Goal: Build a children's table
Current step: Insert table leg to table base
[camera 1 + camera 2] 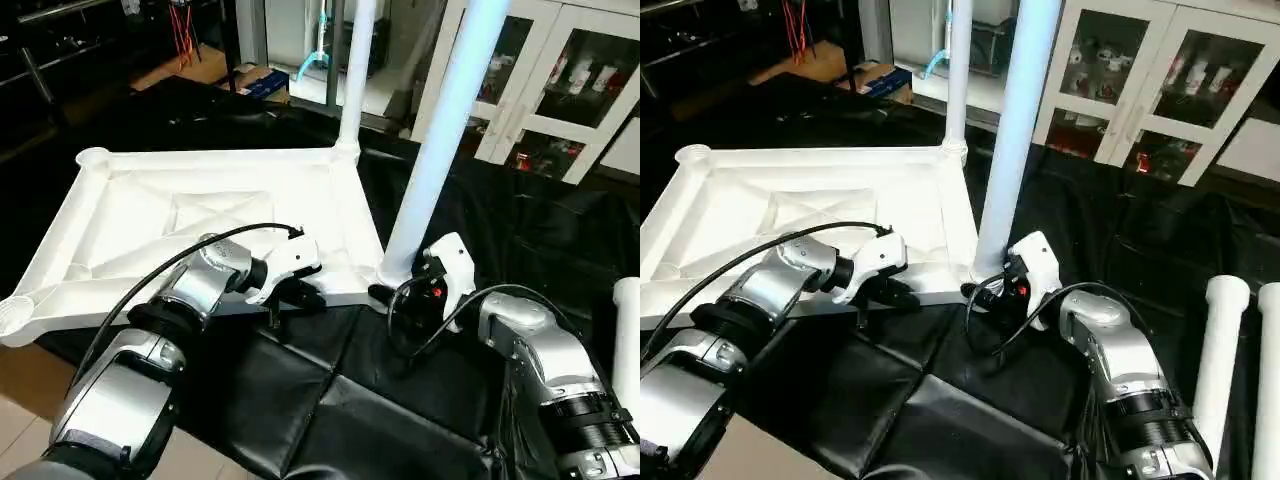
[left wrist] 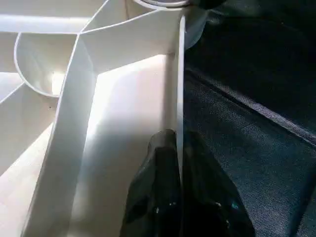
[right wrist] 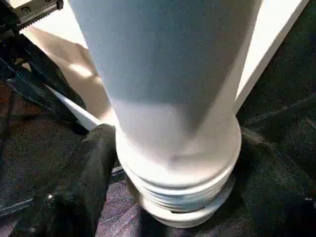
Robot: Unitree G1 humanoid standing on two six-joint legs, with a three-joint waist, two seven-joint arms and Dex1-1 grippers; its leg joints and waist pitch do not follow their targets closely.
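Head views
Tabletop (image 1: 200,215): I see it upside down on the black mat (image 1: 330,400), ribbed underside up.
Fitted legs: far leg (image 1: 355,70) and near leg (image 1: 440,140) stand upright in the tabletop's right-hand corner sockets.
Spare legs (image 1: 1225,350): lying on the mat, well apart from the tabletop, to its right.
Cabinet (image 1: 560,80): behind the tabletop.

Left wrist view
Left gripper (image 2: 178,192): I read it clamped on the tabletop's near edge wall, one finger each side.

Right wrist view
Right gripper (image 3: 173,197): jaws spread around the near leg's flared base at the tabletop corner; one finger (image 3: 86,182) beside it. I cannot tell whether they press it.
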